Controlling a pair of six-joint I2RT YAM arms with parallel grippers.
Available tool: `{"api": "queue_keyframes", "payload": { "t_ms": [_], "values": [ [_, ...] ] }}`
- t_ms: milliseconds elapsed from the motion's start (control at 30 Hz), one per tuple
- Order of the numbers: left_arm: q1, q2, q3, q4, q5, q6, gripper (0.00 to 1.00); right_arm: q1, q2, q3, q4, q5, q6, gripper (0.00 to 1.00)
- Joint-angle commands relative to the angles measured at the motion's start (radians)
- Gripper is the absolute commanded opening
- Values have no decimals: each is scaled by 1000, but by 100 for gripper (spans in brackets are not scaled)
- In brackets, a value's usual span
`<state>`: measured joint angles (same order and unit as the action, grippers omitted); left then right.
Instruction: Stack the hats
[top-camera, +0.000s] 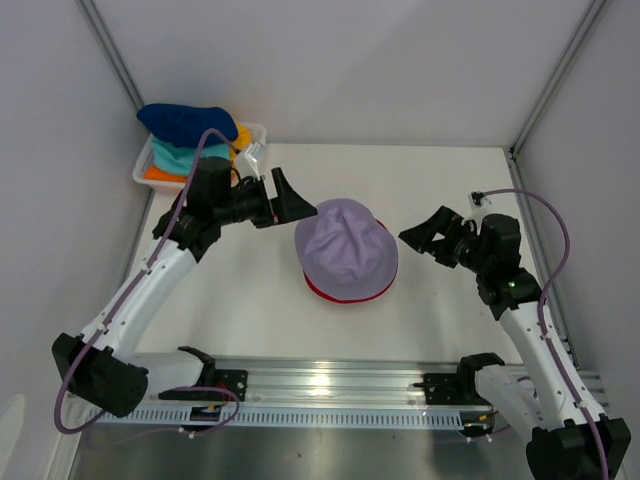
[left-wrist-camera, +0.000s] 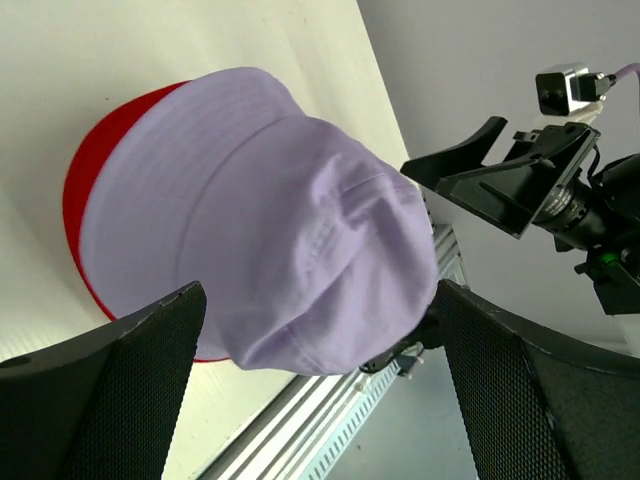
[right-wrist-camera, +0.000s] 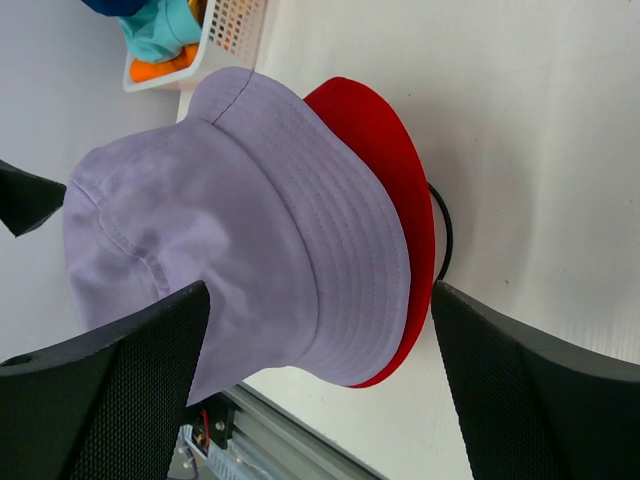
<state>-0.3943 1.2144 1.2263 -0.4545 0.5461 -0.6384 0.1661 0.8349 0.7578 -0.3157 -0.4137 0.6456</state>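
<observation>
The lilac hat (top-camera: 347, 250) is sitting crown-up right on top of the red hat (top-camera: 330, 294), smack in the middle of the bench (top-camera: 440, 190). From above, all you're getting of the red one is a sliver of brim peeking out at the stack's 6 o'clock and another at its 2 o'clock. The lilac crown is looking a bit dented and rumpled on top. In the right wrist view a thin black wire loop (right-wrist-camera: 448, 238) is poking out from under the red brim, lying on the bench.

Your left gripper (top-camera: 295, 197) is hanging just beside the lilac hat at its 10 o'clock, jaws spread wide and holding nothing. I can't tell whether a fingertip is brushing the fabric or not. In its wrist view the two mesh-faced fingers (left-wrist-camera: 120, 390) are framing the hat, which fills the whole view between them.

Your right gripper (top-camera: 415, 240) is sitting at the stack's 3 o'clock, a little apart from the brim, jaws also gaping wide with nothing in them, pointing at the hats.

Further out, at 10 o'clock in the far corner of the bench, the white basket (top-camera: 256, 132) is carrying the rest: the dark blue hat (top-camera: 185, 122) is piled on top, the teal hat (top-camera: 180, 155) under it, the orange hat (top-camera: 160, 174) at the bottom and the yellow hat (top-camera: 242, 135) showing at the side.
</observation>
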Motion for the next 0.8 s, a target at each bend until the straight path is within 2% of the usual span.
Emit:
{"api": "queue_keyframes", "payload": {
  "t_ms": [0, 33, 100, 167, 333, 367, 533, 567, 767],
  "values": [
    [84, -24, -105, 133, -9, 17, 99, -2, 20, -21, 102, -19, -20, 94],
    [112, -24, -185, 198, 56, -6, 98, 0, 24, -41, 122, -28, -20, 93],
    [167, -16, -309, 334, 93, -96, 92, 1, 46, -57, 171, -37, -17, 91],
    [218, -6, -433, 526, 106, -130, 91, 3, 76, -66, 199, -51, -17, 86],
    [221, 98, -497, 719, 133, -156, 91, 24, 151, -45, 245, -50, -14, 75],
    [221, 115, -517, 811, 147, -191, 91, 38, 168, -35, 248, -47, -14, 72],
    [221, 264, -543, 1022, 221, -314, 86, 84, 248, 1, 259, -10, -26, 70],
    [221, 281, -550, 1128, 238, -376, 84, 90, 260, 6, 262, -7, -29, 69],
    [218, 367, -594, 1327, 296, -501, 81, 119, 334, 38, 290, 4, -24, 69]
  ]
}}
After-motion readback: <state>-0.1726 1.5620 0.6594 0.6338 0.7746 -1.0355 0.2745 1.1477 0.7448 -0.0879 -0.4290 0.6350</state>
